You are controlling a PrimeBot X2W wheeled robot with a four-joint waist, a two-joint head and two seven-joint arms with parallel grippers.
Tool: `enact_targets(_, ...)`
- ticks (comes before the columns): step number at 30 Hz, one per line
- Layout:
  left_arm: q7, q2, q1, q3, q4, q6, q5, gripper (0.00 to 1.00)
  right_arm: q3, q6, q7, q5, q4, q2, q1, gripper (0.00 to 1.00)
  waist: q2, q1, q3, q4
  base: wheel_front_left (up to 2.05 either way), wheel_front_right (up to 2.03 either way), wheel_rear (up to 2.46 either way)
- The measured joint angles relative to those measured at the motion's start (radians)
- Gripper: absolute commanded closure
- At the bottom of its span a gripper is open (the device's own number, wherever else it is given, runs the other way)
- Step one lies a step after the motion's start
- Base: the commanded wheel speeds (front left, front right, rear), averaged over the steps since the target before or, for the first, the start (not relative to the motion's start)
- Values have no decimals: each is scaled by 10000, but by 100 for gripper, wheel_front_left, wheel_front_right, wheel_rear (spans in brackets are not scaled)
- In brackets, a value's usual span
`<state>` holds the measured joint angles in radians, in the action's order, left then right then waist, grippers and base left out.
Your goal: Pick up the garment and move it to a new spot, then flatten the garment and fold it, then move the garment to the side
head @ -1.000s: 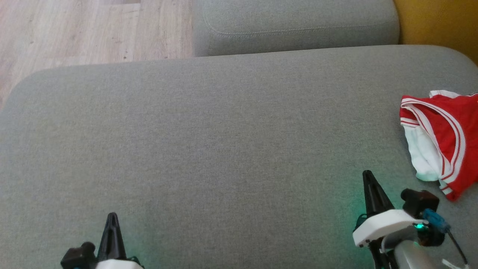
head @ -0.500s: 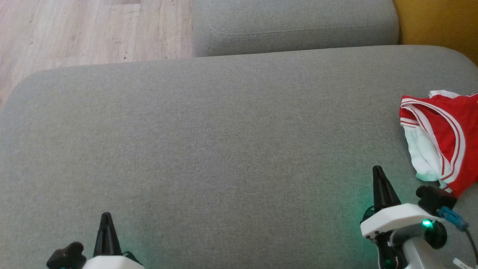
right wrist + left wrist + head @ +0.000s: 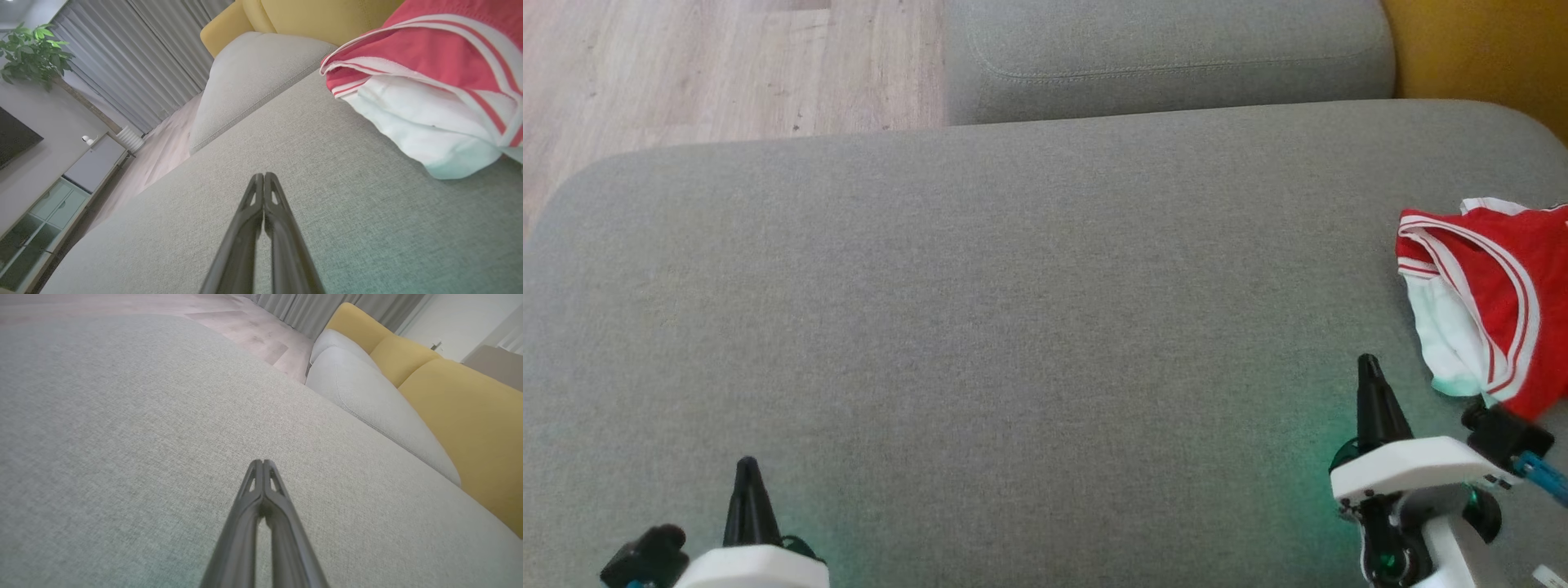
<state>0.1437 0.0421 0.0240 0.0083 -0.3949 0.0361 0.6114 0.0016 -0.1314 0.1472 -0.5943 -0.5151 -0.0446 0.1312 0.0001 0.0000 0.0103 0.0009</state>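
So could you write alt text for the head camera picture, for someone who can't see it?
A crumpled red and white garment lies at the picture's right edge on a wide grey sofa cushion. The robot's right gripper, shut, points up just left of it; the left gripper, also shut, shows at the lower left. Wooden floor lies beyond the cushion.

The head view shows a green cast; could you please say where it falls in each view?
Head view: on the cushion beside left pincer and right pincer. Right wrist view: on the garment, lower white edge. Left wrist view: faintly, cushion bottom left.
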Motion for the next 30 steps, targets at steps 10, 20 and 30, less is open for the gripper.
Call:
enact_targets(10, -314, 0, -56, 157, 148, 92, 1241, 100, -144, 0, -334, -1258, 280, 0, -8, 100, 0, 0, -9, -1, 0, 0, 0)
enact_targets(20, -560, 0, -207, 221, 247, 182, 2257, 100, -301, 0, -612, -2278, 525, 0, -14, 100, 0, 0, -16, -2, 0, 0, 0)
enact_targets(30, -861, 0, -238, 259, 403, 270, 3384, 100, -441, 0, -867, -3421, 784, 0, -40, 100, 0, 0, -25, -3, 0, 0, 0)
